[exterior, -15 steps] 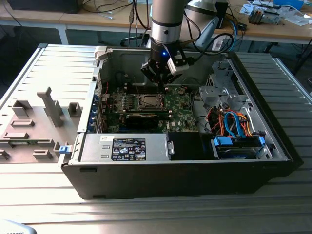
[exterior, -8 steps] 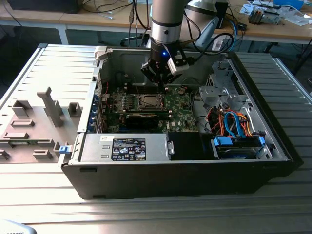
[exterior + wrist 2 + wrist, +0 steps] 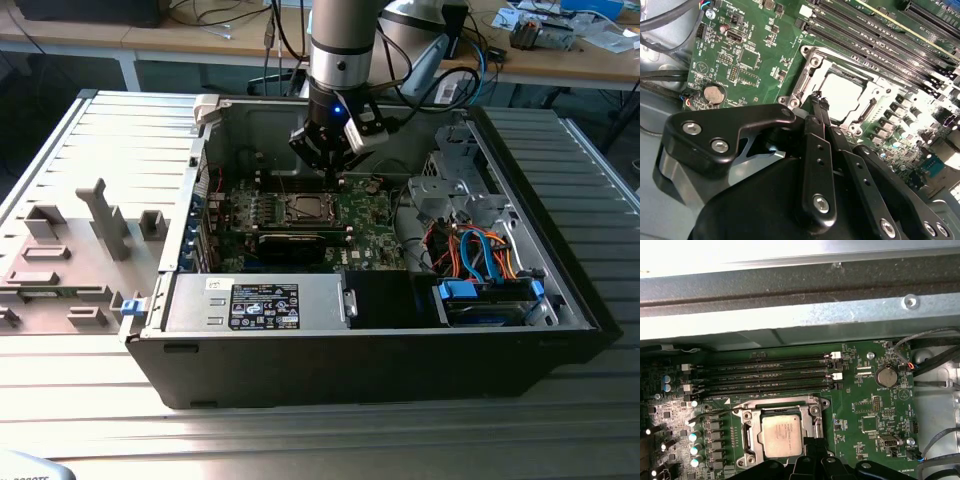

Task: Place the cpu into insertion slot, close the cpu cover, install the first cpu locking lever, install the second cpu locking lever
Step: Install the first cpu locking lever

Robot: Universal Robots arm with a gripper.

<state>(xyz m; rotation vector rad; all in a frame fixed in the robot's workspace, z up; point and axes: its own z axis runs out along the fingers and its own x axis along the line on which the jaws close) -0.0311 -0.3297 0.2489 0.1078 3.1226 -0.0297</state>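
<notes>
A: Where does the work stand?

B: The cpu [image 3: 782, 435] lies flat in the socket on the motherboard [image 3: 860, 412], grey top up, inside the open computer case [image 3: 560, 300] on the bench [image 3: 300, 445]. The cpu cover [image 3: 815, 406], the silver frame, looks to be down around the chip in both wrist views, with the chip showing through its window.

A: And the pincer?

B: In the second wrist view the pincer [image 3: 819, 103] has its 2 slim black fingers [image 3: 816, 150] drawn together to a narrow tip, holding nothing I can see. That tip sits at the socket's edge, just beside the frame [image 3: 807, 85]. In the exterior view the pincer [image 3: 338, 178] hangs low over the board, near the socket.

A: Are the levers latched?

B: I cannot tell. A thin wire lever [image 3: 715, 412] runs along 1 side of the socket in the first wrist view; whether it is hooked is not clear.

A: What could go wrong from here?

B: My judgement: the tip is thin and the lever is springy wire, so it could slip off and snap back. A skid could send the tip into the small capacitors [image 3: 694, 449] just beside the socket, or toward the memory slots [image 3: 770, 375] nearby. If the frame is not fully seated, forcing a lever could press the chip unevenly. The case wall [image 3: 790, 305] stands close, so a wide swing could knock the arm against it.
</notes>
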